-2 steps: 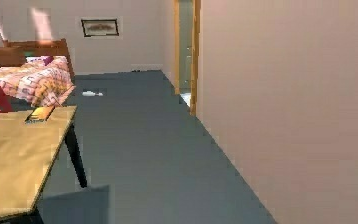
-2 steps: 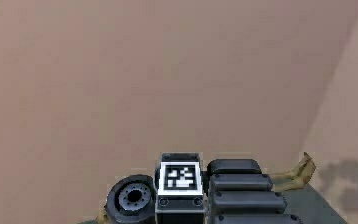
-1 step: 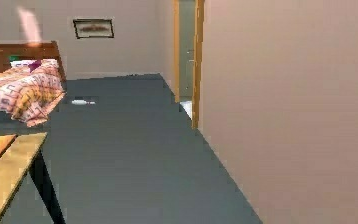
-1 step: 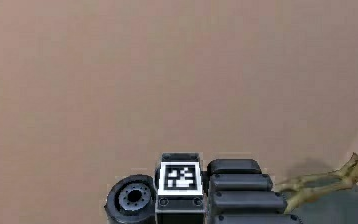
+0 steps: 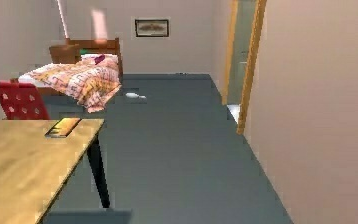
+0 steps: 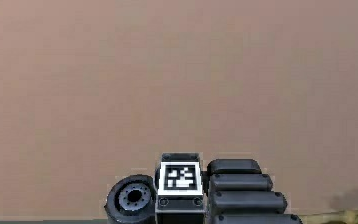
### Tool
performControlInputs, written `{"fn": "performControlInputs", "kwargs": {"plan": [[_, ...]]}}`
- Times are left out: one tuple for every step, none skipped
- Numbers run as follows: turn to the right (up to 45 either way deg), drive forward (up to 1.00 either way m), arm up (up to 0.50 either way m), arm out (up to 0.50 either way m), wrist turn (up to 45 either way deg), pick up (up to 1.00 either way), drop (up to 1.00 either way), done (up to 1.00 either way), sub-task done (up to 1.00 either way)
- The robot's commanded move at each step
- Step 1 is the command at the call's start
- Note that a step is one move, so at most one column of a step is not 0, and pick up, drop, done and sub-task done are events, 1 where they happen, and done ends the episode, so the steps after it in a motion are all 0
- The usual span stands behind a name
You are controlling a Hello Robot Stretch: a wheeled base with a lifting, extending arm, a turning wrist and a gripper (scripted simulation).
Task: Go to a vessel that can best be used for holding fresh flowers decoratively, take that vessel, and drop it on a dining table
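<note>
1. Counter (image 5: pixel 27 165): light wood top on a dark leg, in the forward view's lower left. On its far corner you have one flat rectangular item (image 5: pixel 64 127), yellowish with a dark border, lying close to the edge.
2. Chair (image 5: pixel 20 100): red, with a dotted back, standing just behind the counter's far edge.
3. Bed (image 5: pixel 82 82): wooden headboard against the far wall. A patterned orange and cream quilt hangs over the near side.
4. Small pale object (image 5: pixel 135 95): it lies on the blue-grey floor (image 5: pixel 177 140) near the bed's foot corner. It is too small for you to tell whether it is the flower vessel.
5. Framed picture (image 5: pixel 151 27): it hangs on the far wall, to the right of the headboard.
6. Doorway (image 5: pixel 243 60): wood-framed, on the forward view's right, beside a plain beige wall.
7. End effector (image 6: pixel 134 197): a dark rounded body at the arm side view's bottom edge, just left of a white square marker (image 6: pixel 183 180) with black marks. Dark ribbed arm segments (image 6: pixel 242 190) sit right of the marker, with a plain tan wall (image 6: pixel 177 70) behind. Its fingers cannot be made out, so you cannot tell its grasp state or whether it holds anything.
</note>
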Motion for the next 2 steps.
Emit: {"fn": "performControlInputs", "kwargs": {"plan": [[-3.0, 0.00, 0.00, 0.00, 0.0, 0.00, 0.00, 0.00, 0.00], [0.0, 1.00, 0.00, 0.00, 0.0, 0.00, 0.00, 0.00, 0.00]]}}
